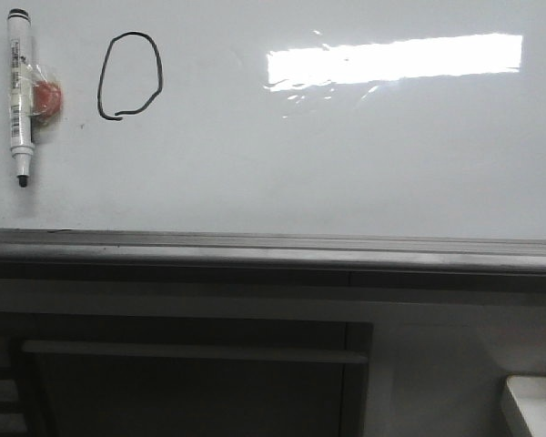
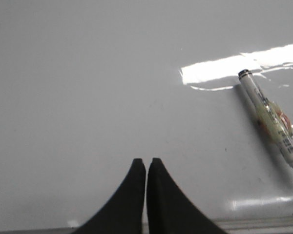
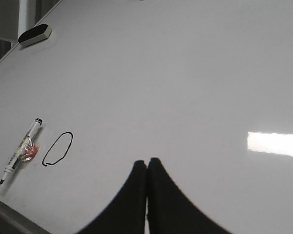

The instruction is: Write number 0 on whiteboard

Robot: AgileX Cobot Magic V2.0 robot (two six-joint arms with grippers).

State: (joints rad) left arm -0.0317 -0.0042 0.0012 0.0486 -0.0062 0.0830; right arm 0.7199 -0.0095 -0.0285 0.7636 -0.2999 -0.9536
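Observation:
The number 0 (image 1: 130, 75) is a thin black oval drawn on the whiteboard (image 1: 346, 164), at the left in the front view. It also shows in the right wrist view (image 3: 57, 149). A white marker (image 1: 19, 96) with tape and a red piece lies left of it, also in the left wrist view (image 2: 268, 114) and the right wrist view (image 3: 20, 151). My left gripper (image 2: 146, 161) is shut and empty over bare board. My right gripper (image 3: 147, 161) is shut and empty, apart from the 0. Neither gripper shows in the front view.
A black and white eraser (image 3: 35, 35) lies at the board's far corner. The grey edge rail (image 1: 273, 246) runs along the board's near side. Below it is a dark cabinet front with a pale bar (image 1: 191, 353). A white tray corner (image 1: 537, 405) sits at lower right.

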